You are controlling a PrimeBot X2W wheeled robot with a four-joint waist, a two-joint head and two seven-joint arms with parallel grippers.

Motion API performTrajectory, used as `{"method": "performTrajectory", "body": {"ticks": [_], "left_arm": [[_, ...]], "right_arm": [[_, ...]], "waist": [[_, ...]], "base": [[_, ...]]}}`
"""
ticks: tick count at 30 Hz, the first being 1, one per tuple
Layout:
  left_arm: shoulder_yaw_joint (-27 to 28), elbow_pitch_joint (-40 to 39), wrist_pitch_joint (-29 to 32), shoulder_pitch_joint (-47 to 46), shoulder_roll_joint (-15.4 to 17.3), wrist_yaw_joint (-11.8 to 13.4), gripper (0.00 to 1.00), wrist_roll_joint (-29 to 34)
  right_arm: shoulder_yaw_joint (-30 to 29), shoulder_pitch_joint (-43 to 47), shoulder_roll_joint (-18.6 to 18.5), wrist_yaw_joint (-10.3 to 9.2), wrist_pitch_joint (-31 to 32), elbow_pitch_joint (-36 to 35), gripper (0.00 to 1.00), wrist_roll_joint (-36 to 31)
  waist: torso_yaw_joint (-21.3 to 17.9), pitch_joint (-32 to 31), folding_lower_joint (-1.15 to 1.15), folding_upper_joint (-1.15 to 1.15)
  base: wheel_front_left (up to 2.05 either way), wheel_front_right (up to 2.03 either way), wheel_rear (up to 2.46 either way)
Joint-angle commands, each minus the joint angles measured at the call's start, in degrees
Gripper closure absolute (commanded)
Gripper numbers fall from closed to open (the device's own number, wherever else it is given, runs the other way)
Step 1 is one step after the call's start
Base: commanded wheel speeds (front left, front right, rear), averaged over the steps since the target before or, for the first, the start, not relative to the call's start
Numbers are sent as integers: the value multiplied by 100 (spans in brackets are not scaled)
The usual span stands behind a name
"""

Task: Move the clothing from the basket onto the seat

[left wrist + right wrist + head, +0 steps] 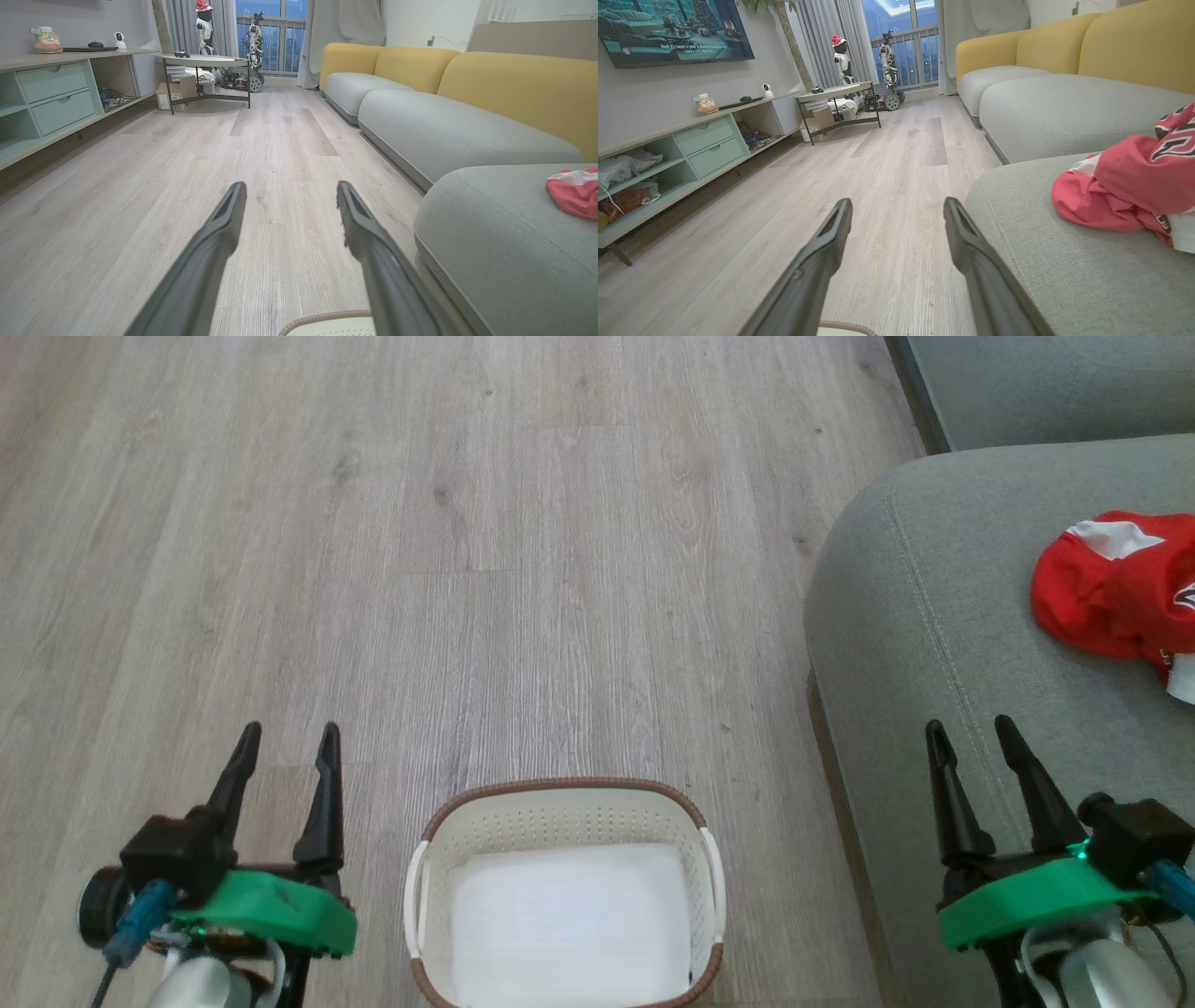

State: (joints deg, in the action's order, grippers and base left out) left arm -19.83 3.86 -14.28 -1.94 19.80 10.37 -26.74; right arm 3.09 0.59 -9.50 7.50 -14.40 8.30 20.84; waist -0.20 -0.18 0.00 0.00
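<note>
Checking from the head view first, I judge the job all but done. The basket (565, 786) sits on the floor (560, 569) between my arms with just its white pad (569, 915) inside. The clothing (1116, 588) lies bunched on the seat (934, 616) to my right, running past the picture's edge. The left gripper (289, 733) hovers beside the basket and the right gripper (969, 728) above the seat's near corner. Both have their jaws parted and nothing between them. What remains, I think, is confirming: scan the basket for any red scrap, and lift neither arm across the pile.

From the left wrist, the left gripper (290, 186) points along the floor, jaws wide and empty. A sliver of the basket's rim (327, 317) shows at the bottom edge. The clothing (577, 193) is a small red lump well back from the seat's rounded front (490, 224), which the top-down head view also shows.

From the right wrist, the right gripper (897, 203) is equally wide and empty. The clothing (1120, 196) is close here: I can see its folds, black-and-white lettering (1176, 144) and white trim. It rests fully on the seat (1041, 242), with nothing drooping over the front.
</note>
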Motion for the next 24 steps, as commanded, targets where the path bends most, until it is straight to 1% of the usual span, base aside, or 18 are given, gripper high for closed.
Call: {"method": "performTrajectory", "body": {"ticks": [1,8,13,24], "left_arm": [[284,-134,-72,-192,75,-24,0,59],[661,80,-72,-92,-248,-372,0,448],[837,152,-72,-58,-399,-574,0,575],[1135,311,-72,-51,-645,-804,0,855]], "right_arm": [[120,-282,-56,-1,-58,-185,0,44],[241,-307,-119,-1,-59,-160,0,79],[253,-331,-114,-1,-59,-172,0,71],[261,-354,-105,-1,-60,-162,0,93]], "waist": [[-2,-1,0,0],[-42,-27,0,0],[-67,-19,0,0],[-106,-23,0,0]], "base": [[0,0,0],[0,0,0],[0,0,0],[0,0,0]]}}
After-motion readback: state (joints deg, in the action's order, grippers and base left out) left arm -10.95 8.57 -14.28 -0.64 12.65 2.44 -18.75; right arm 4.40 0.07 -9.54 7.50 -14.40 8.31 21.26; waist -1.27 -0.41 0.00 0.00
